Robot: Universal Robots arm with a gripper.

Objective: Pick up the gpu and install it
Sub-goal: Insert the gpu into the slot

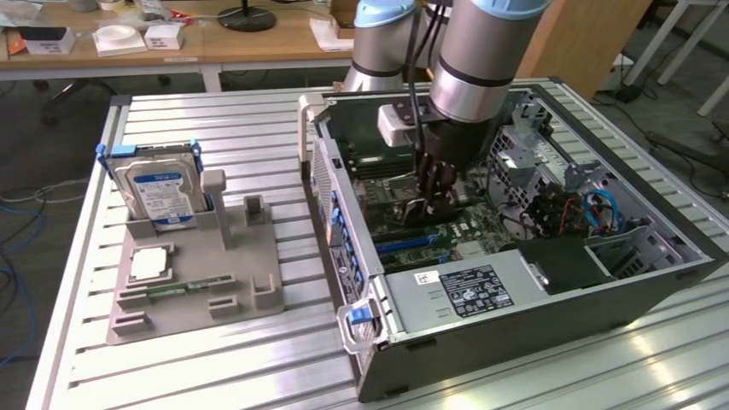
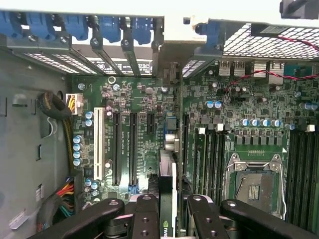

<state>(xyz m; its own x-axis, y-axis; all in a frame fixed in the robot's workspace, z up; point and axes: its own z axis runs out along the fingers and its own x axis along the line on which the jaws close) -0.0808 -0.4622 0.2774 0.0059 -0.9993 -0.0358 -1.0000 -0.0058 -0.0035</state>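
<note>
Between the fingers of my pincer [image 2: 172, 211] the gpu [image 2: 166, 181] sits clamped, edge-on, over the motherboard [image 2: 134, 99] near its long black slots [image 2: 133, 144]; I cannot tell whether it touches the board; mid-frame in the exterior view, the arm [image 1: 473, 68] reaches into the open computer case [image 1: 638, 282]; at the exterior view's left, a hard drive [image 1: 160, 192] stands upright in a grey holder [image 1: 245, 282] on the tabletop [image 1: 228, 120].
</note>
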